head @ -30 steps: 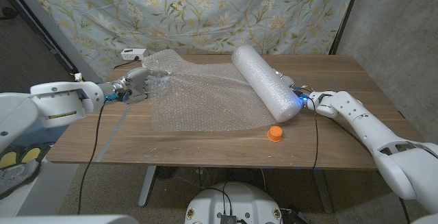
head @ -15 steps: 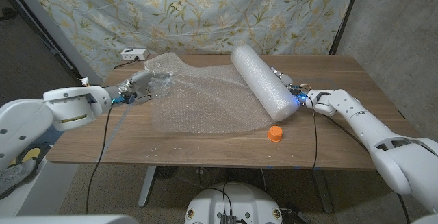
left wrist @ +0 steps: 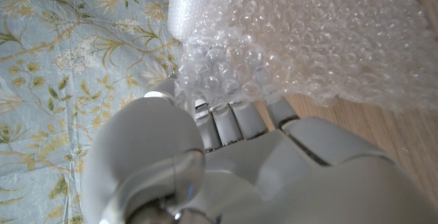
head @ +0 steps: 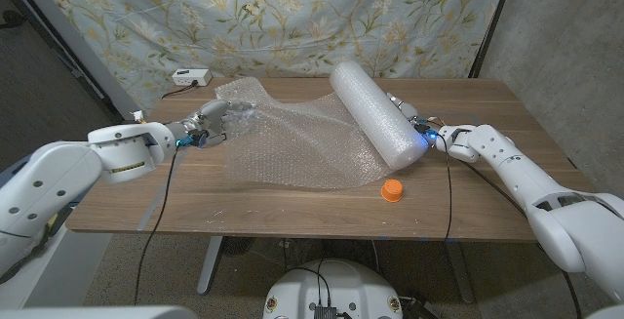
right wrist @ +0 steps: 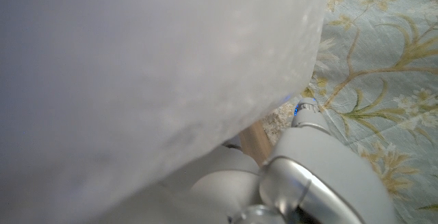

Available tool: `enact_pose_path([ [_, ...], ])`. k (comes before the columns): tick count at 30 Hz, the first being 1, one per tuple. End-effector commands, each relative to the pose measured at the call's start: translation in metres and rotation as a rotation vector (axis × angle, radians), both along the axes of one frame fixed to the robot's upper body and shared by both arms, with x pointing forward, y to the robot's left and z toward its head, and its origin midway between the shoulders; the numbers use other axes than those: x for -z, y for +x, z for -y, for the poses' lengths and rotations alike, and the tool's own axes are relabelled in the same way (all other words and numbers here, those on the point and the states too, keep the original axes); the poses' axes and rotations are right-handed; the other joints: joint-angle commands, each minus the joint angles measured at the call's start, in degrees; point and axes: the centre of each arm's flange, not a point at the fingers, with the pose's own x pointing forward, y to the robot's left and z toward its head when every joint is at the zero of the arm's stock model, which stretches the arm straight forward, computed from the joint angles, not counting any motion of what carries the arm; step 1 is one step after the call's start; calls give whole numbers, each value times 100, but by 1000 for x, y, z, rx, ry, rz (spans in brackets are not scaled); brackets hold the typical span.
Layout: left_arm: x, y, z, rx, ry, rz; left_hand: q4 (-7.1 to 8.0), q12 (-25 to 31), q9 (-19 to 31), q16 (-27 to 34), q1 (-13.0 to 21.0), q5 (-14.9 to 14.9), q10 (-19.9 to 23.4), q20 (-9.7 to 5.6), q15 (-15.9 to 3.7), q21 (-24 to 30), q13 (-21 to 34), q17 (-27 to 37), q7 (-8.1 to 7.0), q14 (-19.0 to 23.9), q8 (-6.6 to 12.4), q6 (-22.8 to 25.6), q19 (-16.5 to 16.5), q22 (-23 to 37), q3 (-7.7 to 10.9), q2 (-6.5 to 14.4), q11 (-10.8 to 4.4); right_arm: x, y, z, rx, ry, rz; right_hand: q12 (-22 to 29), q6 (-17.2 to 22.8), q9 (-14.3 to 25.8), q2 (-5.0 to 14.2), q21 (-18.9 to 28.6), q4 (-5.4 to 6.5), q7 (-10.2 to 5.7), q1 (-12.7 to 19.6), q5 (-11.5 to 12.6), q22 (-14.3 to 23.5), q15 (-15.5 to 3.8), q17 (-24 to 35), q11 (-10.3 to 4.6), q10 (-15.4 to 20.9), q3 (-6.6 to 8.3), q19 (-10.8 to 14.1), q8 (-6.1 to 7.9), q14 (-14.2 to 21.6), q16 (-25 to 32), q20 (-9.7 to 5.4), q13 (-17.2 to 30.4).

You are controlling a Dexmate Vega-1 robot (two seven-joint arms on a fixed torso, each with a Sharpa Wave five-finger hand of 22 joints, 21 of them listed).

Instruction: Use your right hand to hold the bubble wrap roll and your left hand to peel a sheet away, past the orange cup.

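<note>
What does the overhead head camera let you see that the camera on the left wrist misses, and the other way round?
The head view alone shows the orange cup, the wooden table edge to edge, and the right hand against the bubble wrap roll. The left wrist view alone shows, close up, the fingers gripping bunched bubbles. Both show the left hand holding the peeled sheet, an end of the roll, and the flowered backdrop.

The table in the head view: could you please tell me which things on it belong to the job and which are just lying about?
Part of the job:
bubble wrap roll, pressed by the right hand
peeled sheet, gripped by the left hand

Lying about:
orange cup
small white device at the table's far edge
</note>
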Motion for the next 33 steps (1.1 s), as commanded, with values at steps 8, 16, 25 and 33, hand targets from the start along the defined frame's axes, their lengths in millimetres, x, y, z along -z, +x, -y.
enact_pose_path([
  [8,-3,-2,-8,9,5,-1,14,-42,5,42,14,5,120,-18,-25,42,9,29,91,48,8,-43,-4,17,12,-14,-247,-2,0,1,8,5,2,-14,33,10,20,-5,-24,61,-16,-13,8,-53,13,12,25,17,-4,12,8,-19,6,34],
  [16,2,-8,-18,-9,7,-3,21,-46,-2,30,4,7,112,-11,-20,47,15,26,77,27,-9,-78,-16,17,17,-11,-255,-3,1,-5,2,4,6,-19,28,9,19,-4,-24,58,-23,-15,8,-47,12,13,30,18,2,8,7,-20,6,39],
  [25,24,-4,-37,18,-20,20,231,-710,-89,-227,-477,12,-770,197,387,-12,-322,-48,122,-592,-163,-945,-307,13,-166,-155,69,-5,0,-10,1,-4,10,-27,27,9,14,-2,-27,55,-28,-15,8,-45,11,12,30,18,8,6,11,-21,6,46],
  [33,29,-2,-51,42,-18,24,287,-1138,-158,-329,-757,11,-1215,323,657,-39,-516,-106,177,-953,-149,-1504,-424,13,-242,-205,305,-3,2,-11,9,-4,6,-36,32,9,16,-2,-30,53,-30,-15,8,-46,11,11,31,22,12,6,8,-23,7,53],
])
